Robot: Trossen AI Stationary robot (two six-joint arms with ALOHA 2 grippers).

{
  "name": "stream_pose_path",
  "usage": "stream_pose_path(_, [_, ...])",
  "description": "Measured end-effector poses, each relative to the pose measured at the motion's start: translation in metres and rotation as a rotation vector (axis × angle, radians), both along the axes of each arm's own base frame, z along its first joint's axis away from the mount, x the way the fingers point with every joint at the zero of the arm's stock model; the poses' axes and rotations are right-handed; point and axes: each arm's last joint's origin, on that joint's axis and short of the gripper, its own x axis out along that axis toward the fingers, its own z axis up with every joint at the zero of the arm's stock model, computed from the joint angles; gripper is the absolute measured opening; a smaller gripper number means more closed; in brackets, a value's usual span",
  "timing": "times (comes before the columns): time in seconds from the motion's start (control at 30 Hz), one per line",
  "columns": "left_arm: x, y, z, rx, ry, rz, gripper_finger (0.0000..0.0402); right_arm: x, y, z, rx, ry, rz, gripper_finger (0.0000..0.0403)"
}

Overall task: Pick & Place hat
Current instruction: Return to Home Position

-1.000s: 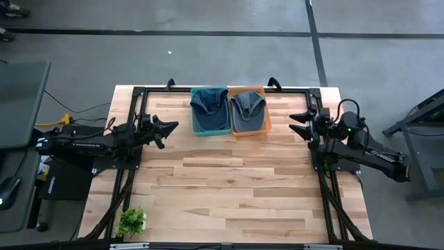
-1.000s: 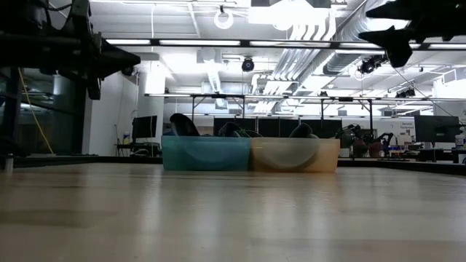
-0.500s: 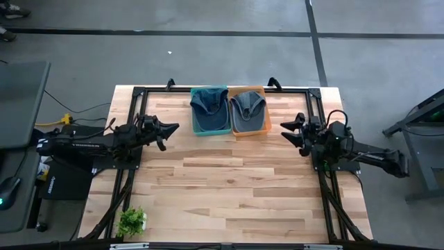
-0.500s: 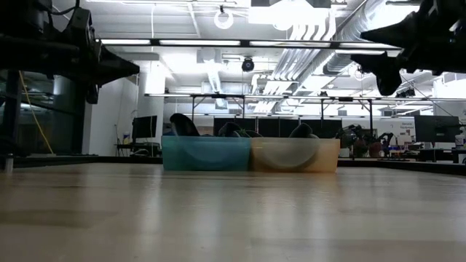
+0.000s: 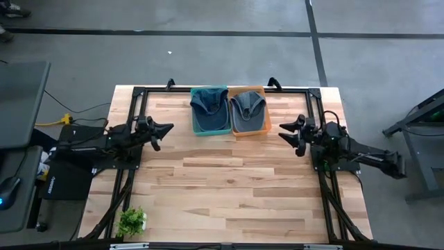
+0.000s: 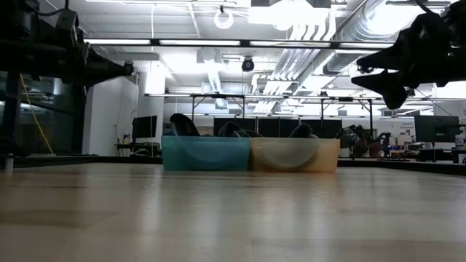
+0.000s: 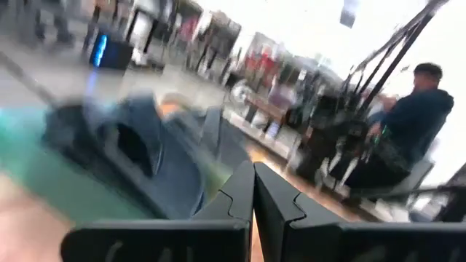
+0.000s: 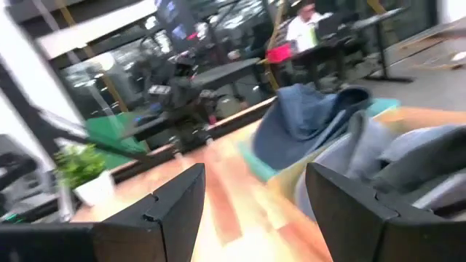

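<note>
Left gripper (image 5: 166, 128), seen from above, hangs over the counter (image 5: 229, 187) near the green bin (image 5: 211, 132), which holds the blue cap (image 5: 209, 103). The right gripper (image 5: 286, 132) hangs near the orange bin (image 5: 251, 88), which holds the gray cap (image 5: 248, 105). Both point inward at the bins, so we judge that a careless swing homeward could knock one.

From counter level, both grippers sit higher than the bin rims. The caps bulge over those rims, so we think a low pass might snag a brim.

Our left wrist view shows the fingers (image 7: 237, 193) pressed together, empty, aimed at the blue cap.

Our right wrist view shows the fingers (image 8: 186, 193) spread wide and empty. We think those parted tips are the likelier to hook the gray cap.
</note>
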Motion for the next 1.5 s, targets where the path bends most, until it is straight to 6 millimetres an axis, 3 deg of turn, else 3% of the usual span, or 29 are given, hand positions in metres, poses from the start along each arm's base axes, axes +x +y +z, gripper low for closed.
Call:
stream_pose_path(0.33, [0.0011,-0.0013,-0.0027,-0.004,0.028,-0.050,0.0000,-0.0010,-0.0005,-0.0052,-0.121,0.087,-0.043,0.0232])
stream_pose_path(0.63, [0.0016,-0.0007,-0.0035,0.179,0.117,-0.020,0.0000,-0.0010,-0.0005,-0.0054,-0.391,0.153,-0.045,0.0232])
stream_pose_path(0.9, [0.0028,-0.0042,-0.0035,0.501,0.216,-0.123,0.0000,-0.0010,-0.0005,-0.0053,-0.402,0.155,-0.045,0.0232])
stream_pose_path(1.17, [0.0037,-0.0075,-0.0071,0.492,0.218,-0.249,0.0000,-0.0009,-0.0005,-0.0051,-0.257,0.116,-0.043,0.0232])
stream_pose_path(1.5, [0.0036,-0.0076,-0.0069,0.492,0.216,-0.250,0.0000,-0.0009,-0.0005,-0.0051,-0.266,0.118,-0.044,0.0232])
